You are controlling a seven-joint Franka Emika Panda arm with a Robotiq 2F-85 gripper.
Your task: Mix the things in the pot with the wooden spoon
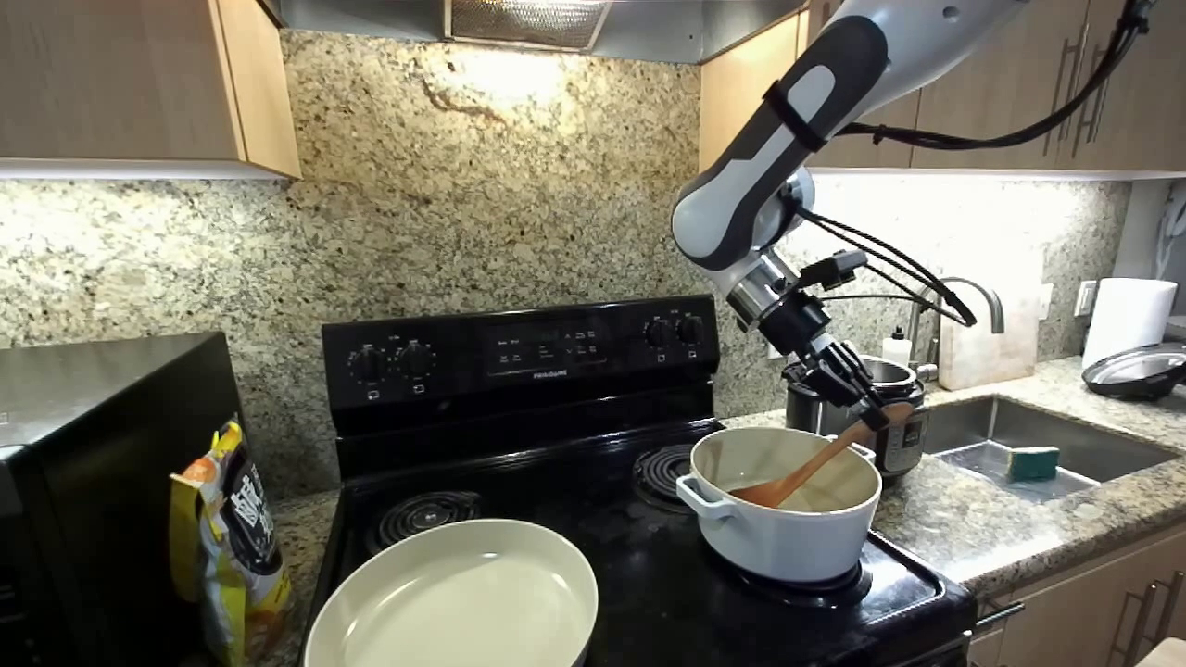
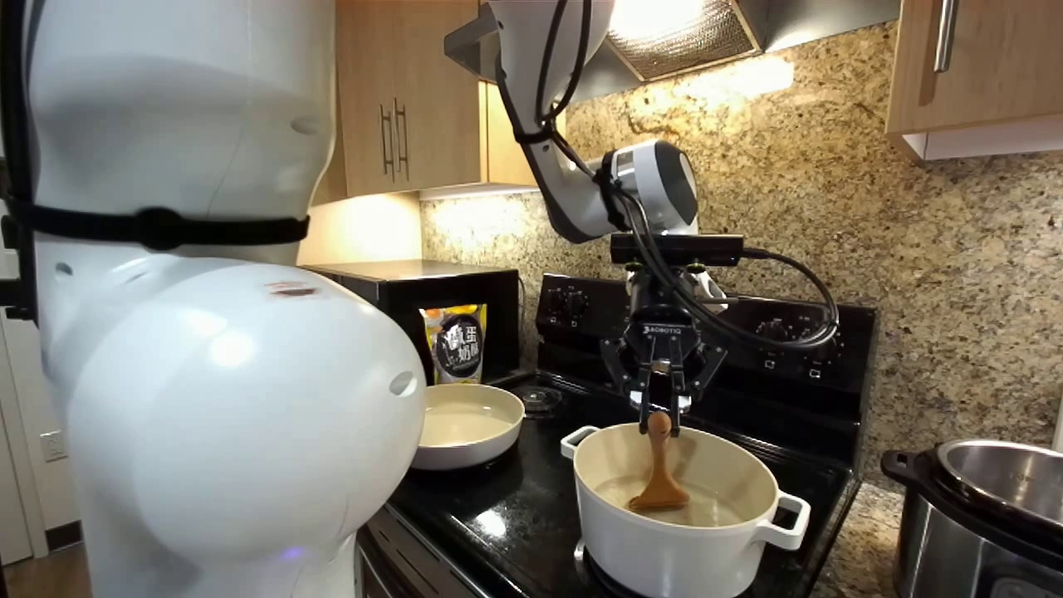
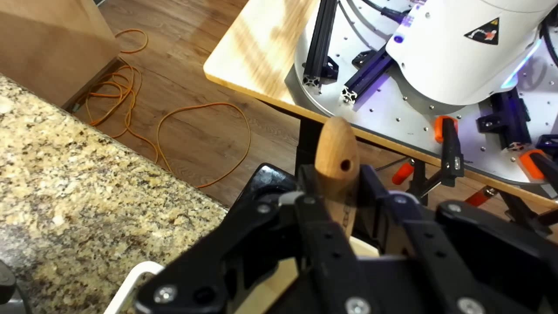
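On the black stove (image 1: 639,579), near right, sits a round white pot (image 1: 788,545). Into it slants a light-brown wooden spoon (image 1: 815,465), pinched by the black tool (image 2: 658,428).

KITCHEN, HOUSEHOLD TYPE

Premises are fitted with a Frigidaire coil range (image 1: 644,565) beneath a range hood (image 1: 528,20). Wood-fronted wall cabinets (image 1: 107,83) flank the hood. A speckled stone backsplash (image 1: 500,222) runs behind the range; a similarly speckled countertop (image 1: 982,528) carries an inset sink (image 1: 1103,449), an arched faucet (image 1: 997,315), an electric multicooker (image 2: 955,523) and a paper towel roll (image 1: 1126,324).
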